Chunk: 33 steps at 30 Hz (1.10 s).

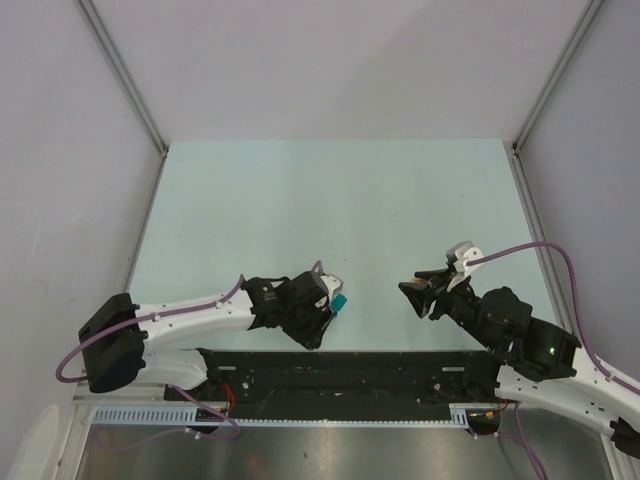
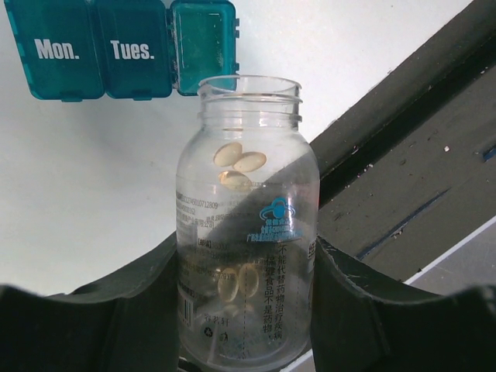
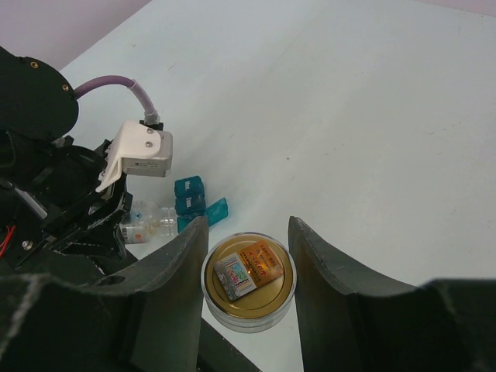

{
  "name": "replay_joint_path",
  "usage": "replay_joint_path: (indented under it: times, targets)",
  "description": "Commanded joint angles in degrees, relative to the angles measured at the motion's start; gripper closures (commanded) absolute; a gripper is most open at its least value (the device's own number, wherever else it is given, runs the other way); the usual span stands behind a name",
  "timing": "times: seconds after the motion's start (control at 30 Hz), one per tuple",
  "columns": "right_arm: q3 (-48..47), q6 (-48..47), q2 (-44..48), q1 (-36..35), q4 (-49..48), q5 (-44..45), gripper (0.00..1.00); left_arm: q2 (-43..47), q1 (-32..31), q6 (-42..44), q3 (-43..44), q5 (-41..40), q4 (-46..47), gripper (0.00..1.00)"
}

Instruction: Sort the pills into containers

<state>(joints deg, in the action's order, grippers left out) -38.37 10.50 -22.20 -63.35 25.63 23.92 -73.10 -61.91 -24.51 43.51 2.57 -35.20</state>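
Pale table (image 1: 330, 200), grey walls (image 1: 60, 150); low in frame, my left fingers (image 2: 139, 310) clamp the bottle (image 2: 248, 232), right fingers (image 3: 170, 287) the gold lid (image 3: 248, 283)

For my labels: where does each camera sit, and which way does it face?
Top view: above and behind the robot, looking down on the table; left arm and right arm show.
Left wrist view: rides the left wrist, faces the bottle in the left hand, pill box beyond; fingers show.
Right wrist view: rides the right wrist, faces the lid in the right hand, left arm beyond; fingers show.
Shared: both wrist views show bottle and pill box.
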Motion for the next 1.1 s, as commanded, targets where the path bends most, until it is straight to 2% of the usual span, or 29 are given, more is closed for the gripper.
replay_joint_path:
  times: [0.0,1.07]
  targets:
    - [0.0,0.0,0.4,0.2,-0.6,-0.4,1.00,-1.3,0.9,1.7,3.8,2.1,-2.3,1.00]
    - [0.0,0.7,2.0,0.2,0.6,-0.4,1.00,-7.6,5.1,5.9,9.1,3.9,-8.4,1.00]
